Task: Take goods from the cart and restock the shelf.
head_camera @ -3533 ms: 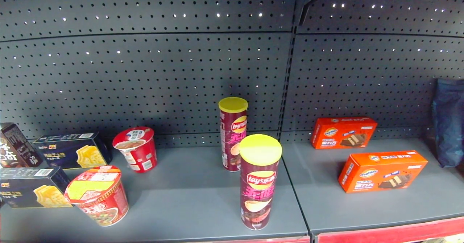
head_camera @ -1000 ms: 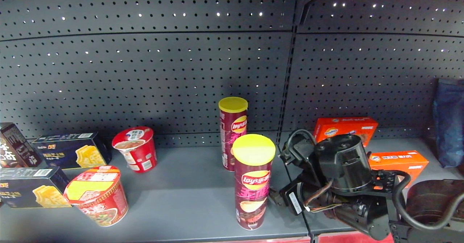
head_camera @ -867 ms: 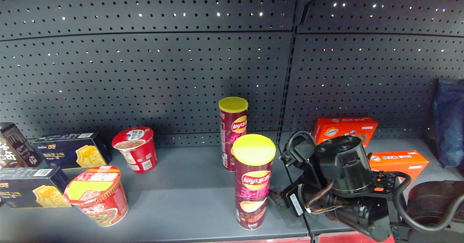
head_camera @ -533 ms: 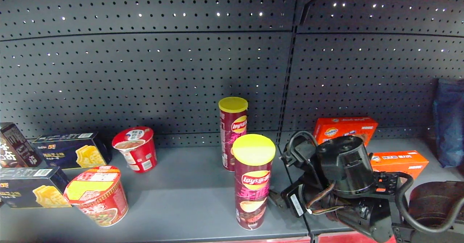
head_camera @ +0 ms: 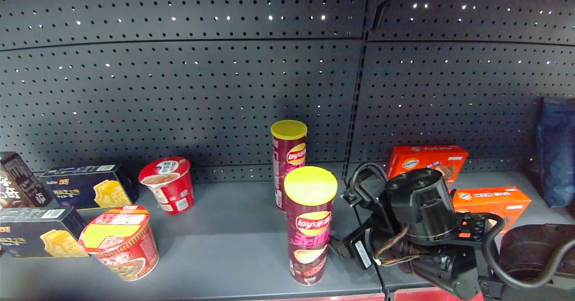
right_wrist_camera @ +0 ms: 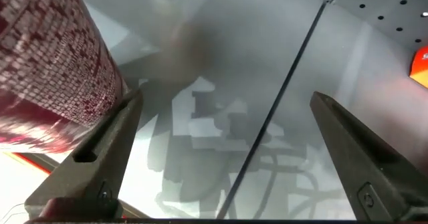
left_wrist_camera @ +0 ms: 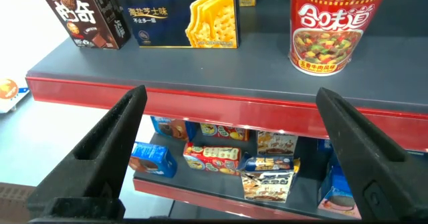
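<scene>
Dark perforated metal backs the smooth grey shelf [head_camera: 233, 242], where a tall maroon chip can [head_camera: 311, 224] with a round yellow lid stands upright near the front. The right hand [right_wrist_camera: 227, 100] has its fingers wide apart, the can just outside one fingertip. The left hand [left_wrist_camera: 231, 93] is likewise spread.

You see a matt grey metal shelf [head_camera: 233, 242] with a perforated back panel [head_camera: 179, 90], glossy printed chip cans [head_camera: 310, 240] under smooth yellow plastic lids [head_camera: 310, 185], and glossy cardboard boxes [head_camera: 424, 156].
</scene>
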Available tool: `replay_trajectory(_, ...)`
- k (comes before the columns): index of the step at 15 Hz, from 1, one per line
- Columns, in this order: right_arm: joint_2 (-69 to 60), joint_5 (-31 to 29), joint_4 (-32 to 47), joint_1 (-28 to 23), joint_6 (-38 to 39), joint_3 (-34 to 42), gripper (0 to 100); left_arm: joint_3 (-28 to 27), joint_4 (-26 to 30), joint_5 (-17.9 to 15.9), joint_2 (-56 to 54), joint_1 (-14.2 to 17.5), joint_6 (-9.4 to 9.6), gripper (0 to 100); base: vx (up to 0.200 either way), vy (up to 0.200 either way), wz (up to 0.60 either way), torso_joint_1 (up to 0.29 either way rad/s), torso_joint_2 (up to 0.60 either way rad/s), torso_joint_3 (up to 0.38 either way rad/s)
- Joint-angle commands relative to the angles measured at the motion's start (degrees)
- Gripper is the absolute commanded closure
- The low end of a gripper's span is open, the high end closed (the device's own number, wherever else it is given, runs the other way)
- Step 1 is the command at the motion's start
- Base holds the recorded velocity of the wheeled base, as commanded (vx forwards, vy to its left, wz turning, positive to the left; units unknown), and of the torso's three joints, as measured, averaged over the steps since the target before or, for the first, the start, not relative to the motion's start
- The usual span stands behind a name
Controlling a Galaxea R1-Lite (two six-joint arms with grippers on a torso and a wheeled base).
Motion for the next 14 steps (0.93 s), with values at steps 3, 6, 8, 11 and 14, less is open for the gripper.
replay_trajectory(3,-0.04,-0.25,-0.01,-0.13,-0.04,1.44,0,0.0,0.04,0.12,0.12,-0.01,-1.07,0,0.0,0.0,0.0,0.0,0.0,0.0)
replay_trajectory(6,-0.66,-0.17,-0.01,0.05,-0.04,1.71,0,0.0,0.04,0.04,0.2,-0.01,-1.15,0,0.0,0.0,0.0,0.0,0.0,0.0)
replay_trajectory(8,-0.66,-0.25,-0.01,0.4,-0.04,1.62,0,0.0,0.04,0.04,0.2,-0.01,-1.15,0,0.0,0.0,0.0,0.0,0.0,0.0)
replay_trajectory(11,-0.83,-0.17,-0.01,1.19,-0.04,1.44,0,0.0,0.04,0.04,0.2,-0.01,-1.15,0,0.0,0.0,0.0,0.0,0.0,0.0)
replay_trajectory(14,-0.22,-0.17,-0.01,1.98,-0.04,1.18,0,0.0,0.04,0.04,0.2,-0.01,-1.15,0,0.0,0.0,0.0,0.0,0.0,0.0)
